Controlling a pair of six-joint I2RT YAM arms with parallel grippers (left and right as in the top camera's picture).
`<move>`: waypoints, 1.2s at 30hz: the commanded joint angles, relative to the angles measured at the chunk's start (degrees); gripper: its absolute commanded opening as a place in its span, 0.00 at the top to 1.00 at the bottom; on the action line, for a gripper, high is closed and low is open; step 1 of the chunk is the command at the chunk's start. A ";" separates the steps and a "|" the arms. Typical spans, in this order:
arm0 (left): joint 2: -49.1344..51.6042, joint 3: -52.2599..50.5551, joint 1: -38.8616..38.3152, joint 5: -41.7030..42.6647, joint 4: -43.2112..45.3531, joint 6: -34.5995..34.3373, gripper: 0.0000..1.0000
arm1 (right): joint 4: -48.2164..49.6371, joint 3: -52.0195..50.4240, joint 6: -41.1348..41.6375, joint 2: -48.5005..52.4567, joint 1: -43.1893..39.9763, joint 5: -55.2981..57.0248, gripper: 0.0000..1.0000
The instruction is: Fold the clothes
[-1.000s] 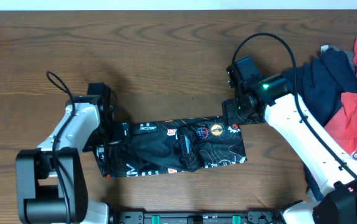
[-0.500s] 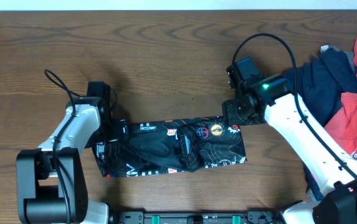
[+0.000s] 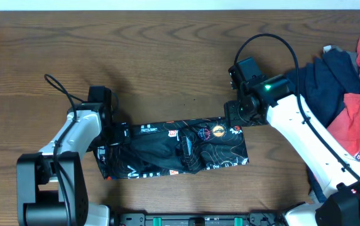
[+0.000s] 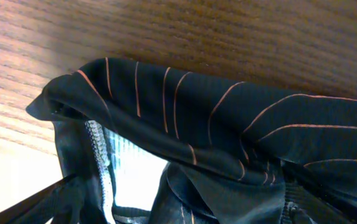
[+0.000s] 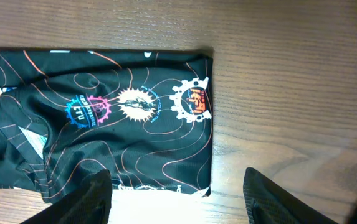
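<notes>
Right gripper: fingers spread wide, nothing between them, over the right end of the black printed garment, near its top right corner. Left gripper sits at the garment's left end. The left wrist view is full of bunched black fabric with orange lines, so I cannot tell its grip. The garment lies as a folded strip on the wooden table, between both arms. The clothes pile, navy and red, is at the right edge, well apart.

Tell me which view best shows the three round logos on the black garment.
Right wrist: the logos lie flat, sharp and unobstructed near an edge of the black garment. Overhead shows them tiny beside the right gripper. Left wrist shows only striped folds, no logos.
</notes>
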 commanded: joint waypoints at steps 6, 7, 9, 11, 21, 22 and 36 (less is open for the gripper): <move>0.72 -2.71 0.17 1.64 -0.15 -0.09 0.29 | -0.46 -0.07 0.11 0.11 -0.31 0.83 0.34; 0.72 -2.71 0.17 1.66 -0.17 -0.09 0.34 | -0.46 -0.07 0.13 0.11 -0.31 1.03 0.34; 0.72 -2.71 0.17 1.64 -0.33 -0.09 0.42 | -0.46 -0.07 0.11 0.11 -0.39 1.27 0.34; 0.72 -2.71 0.17 1.64 -0.37 -0.07 0.47 | -0.46 -0.07 0.11 0.11 -0.63 1.31 0.34; -1.64 0.00 0.17 -4.74 -6.40 -1.88 0.27 | -0.68 -0.07 -0.72 0.11 -2.36 1.44 0.34; -2.58 0.72 0.17 -6.45 -8.04 -3.39 0.25 | -0.68 -0.07 -0.74 0.11 -2.58 1.66 0.34; -13.86 1.09 0.17 -2.84 -17.59 -10.88 0.02 | -0.85 -0.07 -2.23 0.11 -5.20 1.68 0.31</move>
